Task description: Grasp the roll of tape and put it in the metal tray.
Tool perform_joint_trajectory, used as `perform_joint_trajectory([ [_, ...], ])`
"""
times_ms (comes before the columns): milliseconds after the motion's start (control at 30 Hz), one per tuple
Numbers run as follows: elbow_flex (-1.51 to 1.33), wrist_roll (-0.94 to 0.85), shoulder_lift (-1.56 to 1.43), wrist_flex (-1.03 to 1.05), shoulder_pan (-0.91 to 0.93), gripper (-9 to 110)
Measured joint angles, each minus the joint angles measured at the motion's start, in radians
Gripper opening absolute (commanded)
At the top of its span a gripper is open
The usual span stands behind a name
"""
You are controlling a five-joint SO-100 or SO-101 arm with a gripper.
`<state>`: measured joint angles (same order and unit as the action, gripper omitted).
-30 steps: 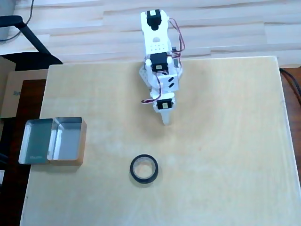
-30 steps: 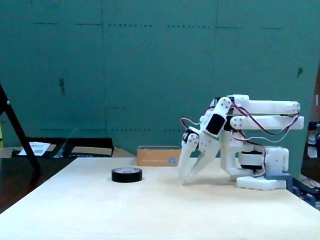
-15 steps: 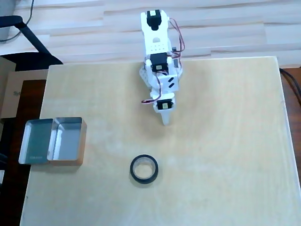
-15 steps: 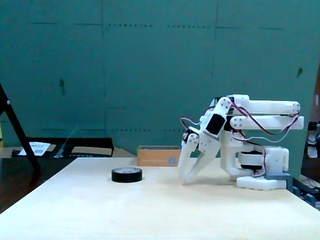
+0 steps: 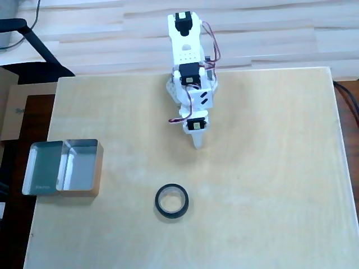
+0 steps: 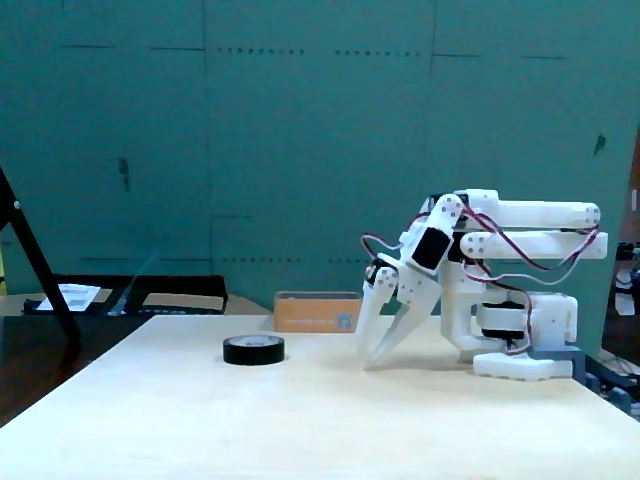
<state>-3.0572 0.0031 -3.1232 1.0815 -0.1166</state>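
Observation:
The roll of tape (image 5: 171, 202) is a black ring lying flat on the light wooden table, below the arm in the overhead view and at the left (image 6: 253, 349) in the fixed view. The metal tray (image 5: 64, 167) sits by the table's left edge in the overhead view, shiny and split into two compartments. In the fixed view the tray (image 6: 317, 311) shows far back as a wood-coloured reflecting box. My gripper (image 5: 197, 144) hangs from the folded white arm, tips together and pointing down at the table (image 6: 370, 360). It is shut on nothing, well short of the tape.
The arm's base (image 6: 525, 350) stands at the table's far edge (image 5: 185, 33) in the overhead view. A black stand leg (image 6: 40, 270) and papers lie off the table's left side in the fixed view. Bare tabletop (image 5: 269, 185) spreads right of the tape.

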Motion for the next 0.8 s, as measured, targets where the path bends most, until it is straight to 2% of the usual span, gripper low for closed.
perform_joint_trajectory([
  [400, 0.054, 0.0, 0.009, 0.0, 0.0, 0],
  [800, 0.664, -0.003, -0.003, 0.026, 0.0, 0],
])
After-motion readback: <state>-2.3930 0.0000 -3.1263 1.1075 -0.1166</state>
